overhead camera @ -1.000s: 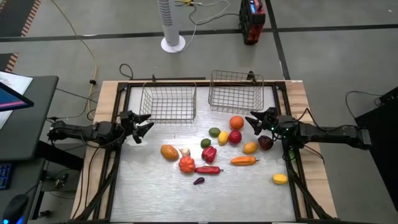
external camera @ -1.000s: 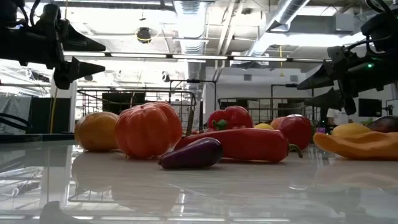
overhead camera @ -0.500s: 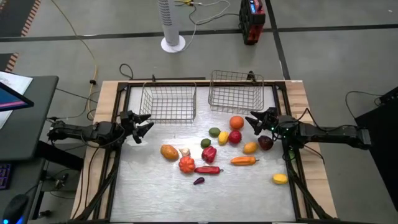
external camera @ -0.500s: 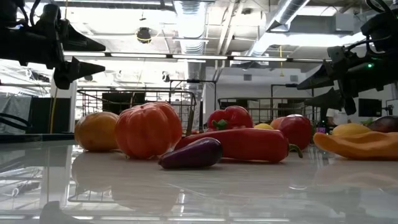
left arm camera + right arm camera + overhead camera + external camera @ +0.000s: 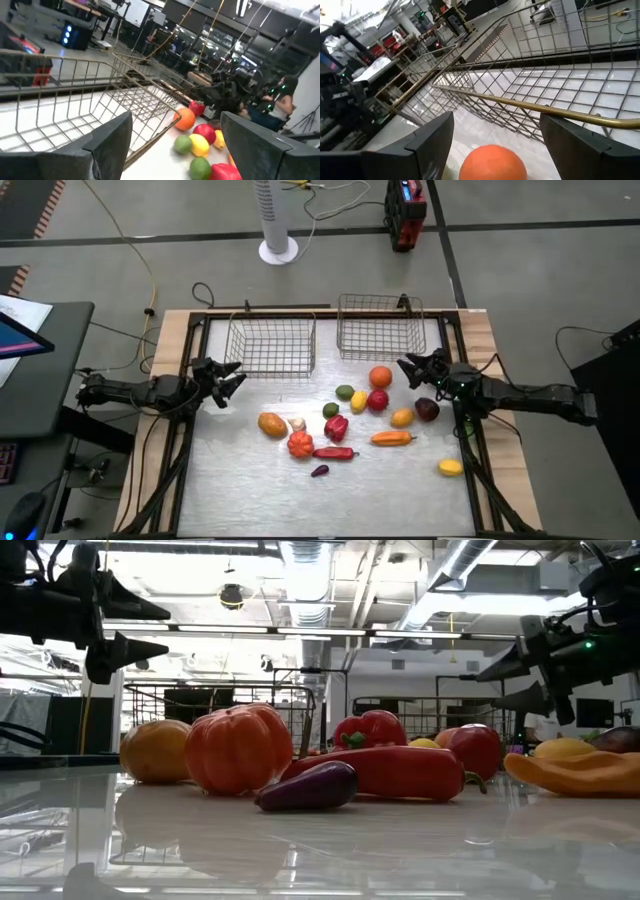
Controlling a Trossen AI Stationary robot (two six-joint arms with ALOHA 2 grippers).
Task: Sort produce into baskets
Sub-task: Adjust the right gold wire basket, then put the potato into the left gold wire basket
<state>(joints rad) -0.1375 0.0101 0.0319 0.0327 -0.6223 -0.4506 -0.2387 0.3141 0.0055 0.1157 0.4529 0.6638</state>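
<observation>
The produce lies loose on the table's middle: an orange (image 5: 380, 377), a red apple (image 5: 377, 400), a lime (image 5: 344, 392), a red pepper (image 5: 336, 427), an orange-red tomato (image 5: 300, 444), a small eggplant (image 5: 320, 471) and others. Two wire baskets stand at the far edge, the left basket (image 5: 270, 345) and the right basket (image 5: 380, 328). My left gripper (image 5: 237, 374) is open and empty, above the table just near of the left basket. My right gripper (image 5: 404, 373) is open and empty, just right of the orange, which also shows in the right wrist view (image 5: 492, 162).
A dark purple piece (image 5: 427, 409) lies under my right arm, and a yellow piece (image 5: 450, 467) lies alone near the right edge. A black frame (image 5: 200, 320) runs round the table. Bare tabletop shows at the near left (image 5: 230, 490).
My right gripper has shifted a little toward the far edge, toward the right basket, and stays open. No produce has moved.
</observation>
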